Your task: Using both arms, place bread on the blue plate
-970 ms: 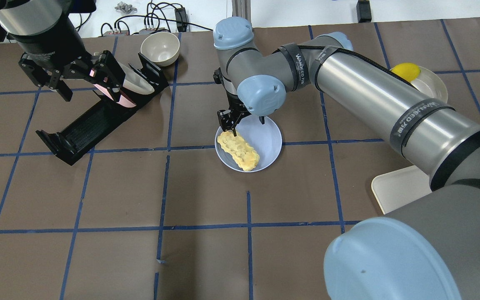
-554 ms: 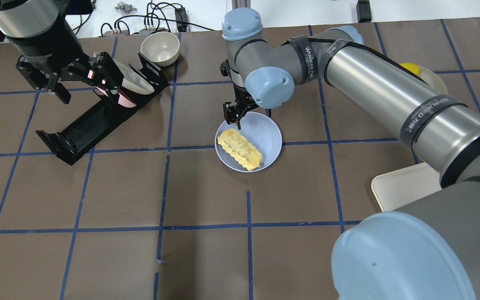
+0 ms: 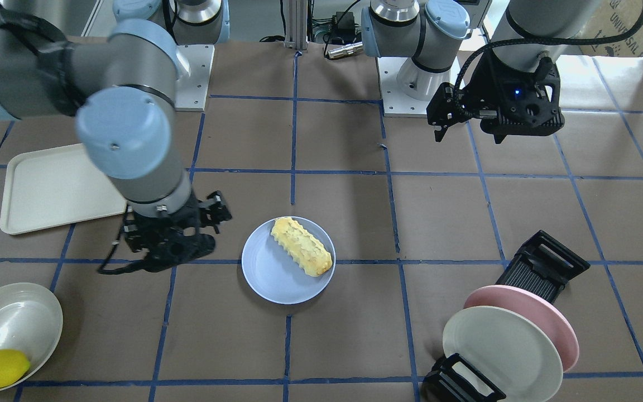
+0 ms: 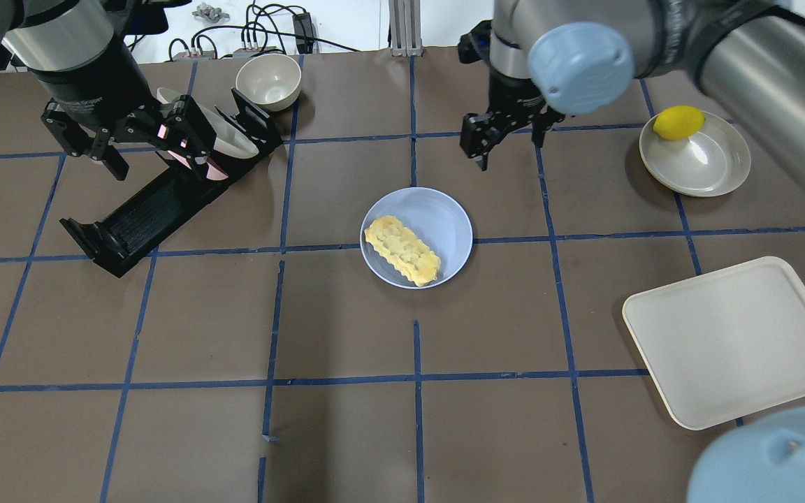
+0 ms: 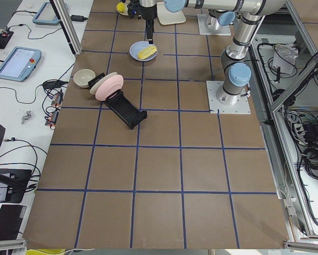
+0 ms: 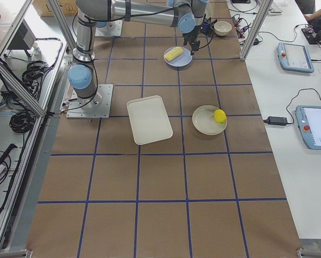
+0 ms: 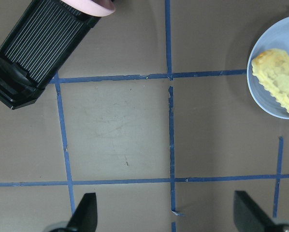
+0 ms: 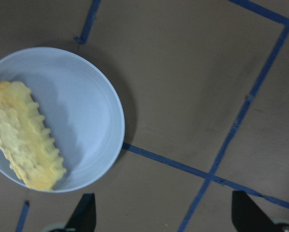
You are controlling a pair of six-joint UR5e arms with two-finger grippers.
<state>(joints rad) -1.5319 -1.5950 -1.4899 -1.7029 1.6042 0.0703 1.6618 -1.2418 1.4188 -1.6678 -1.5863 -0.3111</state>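
The yellow-orange ridged bread (image 4: 402, 250) lies slantwise on the left half of the blue plate (image 4: 448, 220), at mid-table. It also shows in the front view (image 3: 301, 246) and in the right wrist view (image 8: 26, 135). My right gripper (image 4: 509, 150) is open and empty, raised beyond the plate's far right side, apart from it. My left gripper (image 4: 154, 157) is open and empty, high over bare table, nearer me than the black dish rack at the far left. The left wrist view shows the plate (image 7: 260, 92) at its right edge.
A black dish rack (image 4: 158, 199) holds a pink plate (image 3: 545, 318) and a cream plate (image 3: 500, 346). A cream bowl (image 4: 268, 80) stands behind it. A lemon (image 4: 678, 122) lies in a shallow dish (image 4: 706, 164) at far right. A cream tray (image 4: 738, 342) sits near right.
My right gripper has lifted off the bread's end and swung away to the far right of the plate. The bread stays on the plate. The left gripper has barely moved.
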